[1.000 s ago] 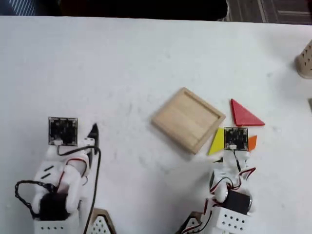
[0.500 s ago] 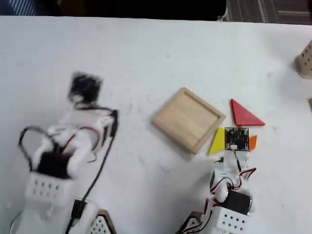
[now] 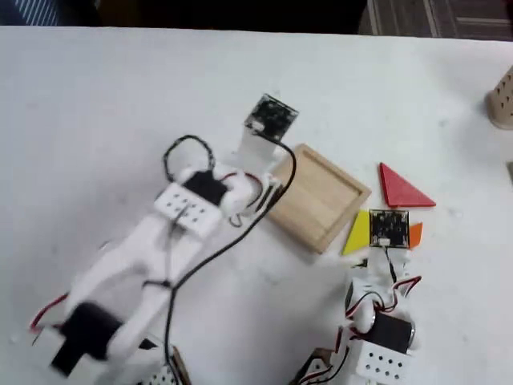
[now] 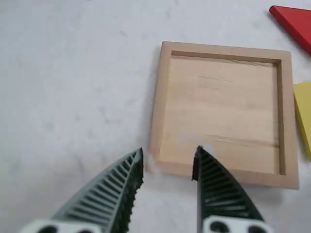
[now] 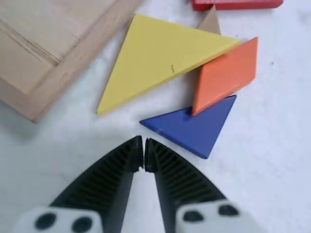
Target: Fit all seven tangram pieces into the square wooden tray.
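Tray [image 4: 160,107]: pale bare wood, matt, with fine grain lines. Near the tray, yellow triangle [image 5: 160,58], orange parallelogram [image 5: 226,75], blue triangle [image 5: 194,126] and red triangle [image 3: 401,190]: smooth, evenly coloured faces, slight sheen. Left gripper [image 4: 168,155] and right gripper [image 5: 144,143]: black matt plastic, ribbed inside. Table [image 3: 120,96]: white, matt, faintly mottled.

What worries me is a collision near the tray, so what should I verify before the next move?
1. Tray empty: ok.
2. Left gripper open: ok, at the tray's edge.
3. Right gripper open for a pick: not ok, shut.
4. Pieces separated: not ok; yellow triangle, orange parallelogram and blue triangle touch.
5. All seven pieces counted: cannot tell.
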Tool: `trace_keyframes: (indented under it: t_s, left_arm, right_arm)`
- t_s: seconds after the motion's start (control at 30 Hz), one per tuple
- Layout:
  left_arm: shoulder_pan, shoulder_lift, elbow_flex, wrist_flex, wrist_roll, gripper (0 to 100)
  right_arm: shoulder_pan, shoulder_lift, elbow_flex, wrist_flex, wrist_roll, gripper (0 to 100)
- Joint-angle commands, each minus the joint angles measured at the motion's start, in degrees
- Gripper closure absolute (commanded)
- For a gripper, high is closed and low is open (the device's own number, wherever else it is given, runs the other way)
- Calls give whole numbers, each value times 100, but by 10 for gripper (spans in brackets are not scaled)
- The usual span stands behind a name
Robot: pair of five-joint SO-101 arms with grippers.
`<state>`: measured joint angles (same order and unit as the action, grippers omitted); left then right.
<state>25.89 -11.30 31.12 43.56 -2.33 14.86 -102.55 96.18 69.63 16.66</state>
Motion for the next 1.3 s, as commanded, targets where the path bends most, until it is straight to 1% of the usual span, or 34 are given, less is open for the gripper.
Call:
trace_keyframes:
  t_s: [0.0,0.17,0.33,0.57,0.73,0.87,1.07,1.27]
  left_arm:
    - [22,1112,-624,-765,53,820]
    - [-119,2334,-1345,-756,44,820]
    - [-391,3187,-2004,-747,-299,823]
    - [-418,3248,-2066,-738,-299,823]
    - [-400,3257,-2163,-132,-281,823]
    - [-593,3319,-2453,422,299,823]
    - [-1103,3319,-2444,765,1081,823]
    - [-1754,3319,-2444,1143,1609,823]
  right_arm:
    - [31,-75,44,13,35,978]
    - [22,-75,44,13,35,978]
    - [22,-75,44,13,35,978]
    - [22,-75,44,13,35,978]
    - [22,-75,53,13,35,978]
    - [40,-75,62,13,35,978]
    - [48,-75,62,13,35,978]
    - [48,-75,62,13,35,978]
